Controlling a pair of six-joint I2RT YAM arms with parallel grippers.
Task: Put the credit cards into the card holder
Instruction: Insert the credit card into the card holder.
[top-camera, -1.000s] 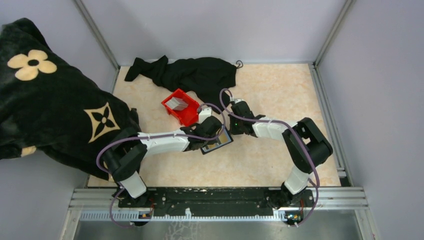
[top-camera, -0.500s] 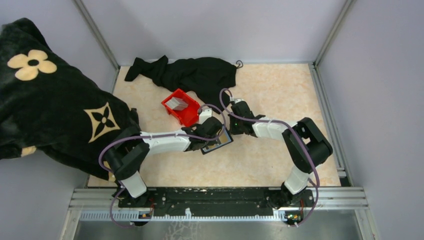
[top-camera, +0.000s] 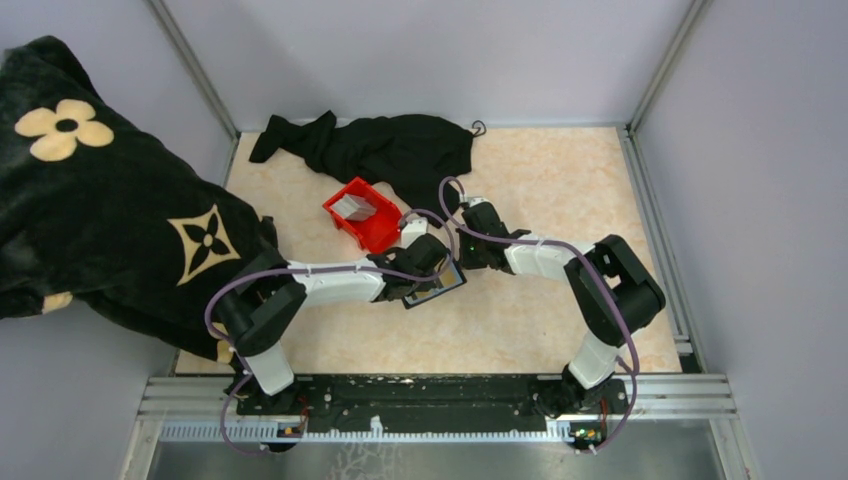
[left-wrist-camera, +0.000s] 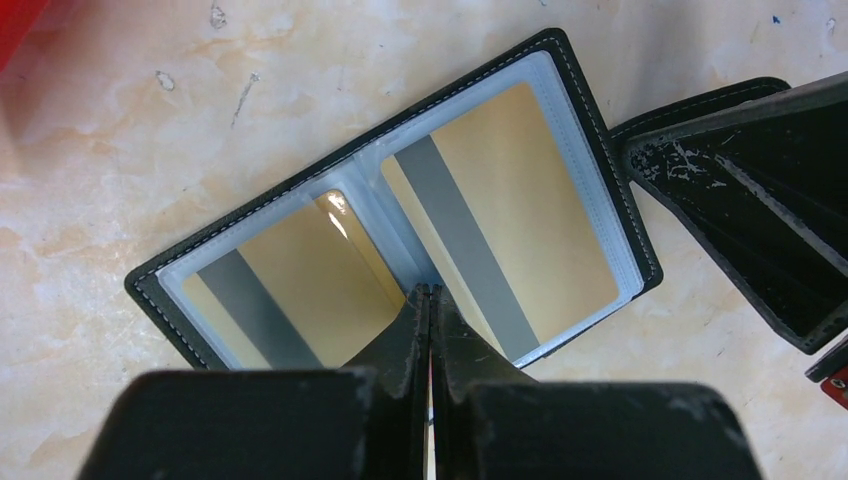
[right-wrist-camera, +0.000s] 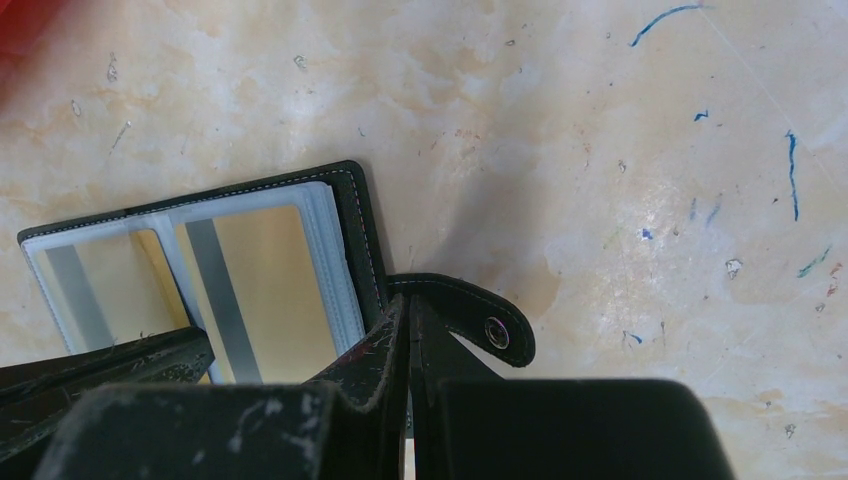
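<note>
The black card holder (left-wrist-camera: 390, 215) lies open on the table, also in the top view (top-camera: 437, 285). Two tan-gold cards with grey stripes sit in its clear sleeves, one on the left (left-wrist-camera: 290, 290) and one on the right (left-wrist-camera: 510, 210). My left gripper (left-wrist-camera: 431, 292) is shut, its tips at the holder's middle fold on the near edge. My right gripper (right-wrist-camera: 408, 305) is shut, its tips on the base of the holder's snap strap (right-wrist-camera: 480, 320) at the holder's right edge. Grey-white cards (top-camera: 350, 207) lie in the red bin.
The red bin (top-camera: 372, 228) stands just behind and left of the holder. A black cloth (top-camera: 390, 145) lies at the back of the table. A black blanket with gold flowers (top-camera: 100, 220) hangs over the left side. Walls close in the table on three sides.
My left arm's elbow has shifted slightly to the right. Both grippers and the card holder stay where they were.
</note>
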